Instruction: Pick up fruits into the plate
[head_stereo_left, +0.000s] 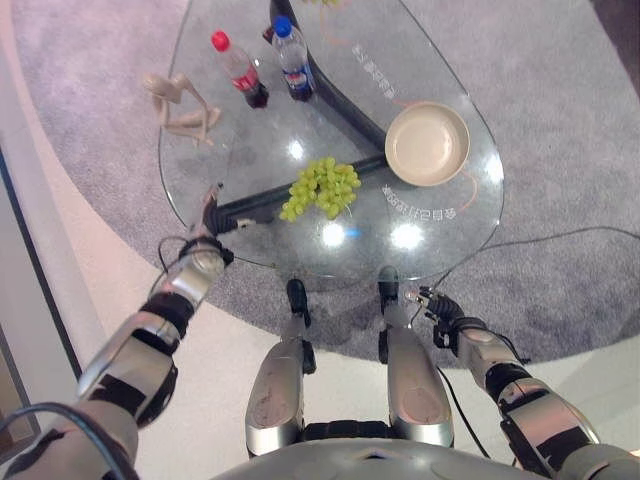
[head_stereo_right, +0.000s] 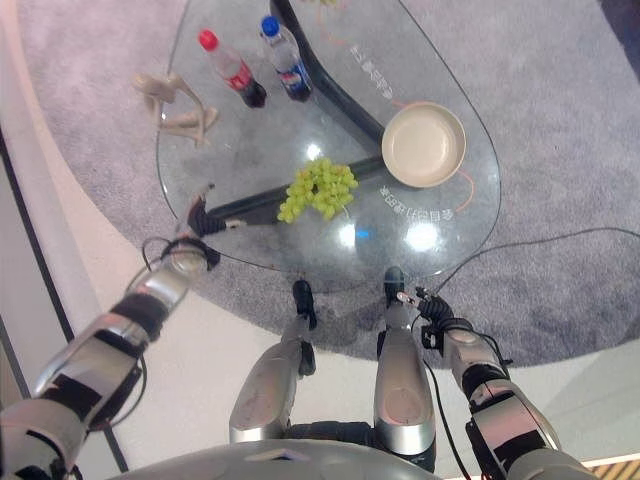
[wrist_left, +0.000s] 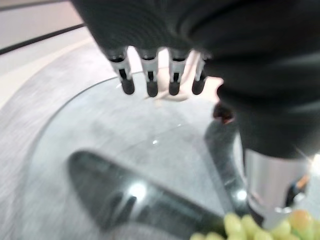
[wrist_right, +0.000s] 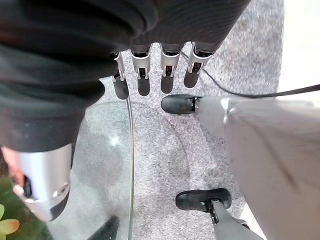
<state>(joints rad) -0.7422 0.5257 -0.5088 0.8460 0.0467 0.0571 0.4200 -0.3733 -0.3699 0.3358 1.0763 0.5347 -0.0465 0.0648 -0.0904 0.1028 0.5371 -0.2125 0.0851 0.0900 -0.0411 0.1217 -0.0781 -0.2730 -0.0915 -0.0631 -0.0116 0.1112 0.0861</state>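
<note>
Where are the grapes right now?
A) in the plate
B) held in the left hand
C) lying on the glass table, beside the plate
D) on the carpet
C: the green grapes lie on the glass table, apart from the empty cream plate; the left hand hovers open at the table's edge.

1. I see white printed characters on the glass table (head_stereo_left: 455, 225), one line just near of the plate (head_stereo_left: 427, 143) and one farther back; none are legible to me.
2. The red-capped bottle (head_stereo_left: 238, 68) and the blue-capped bottle (head_stereo_left: 292, 58) carry labels, but their print is too small to read.
</note>
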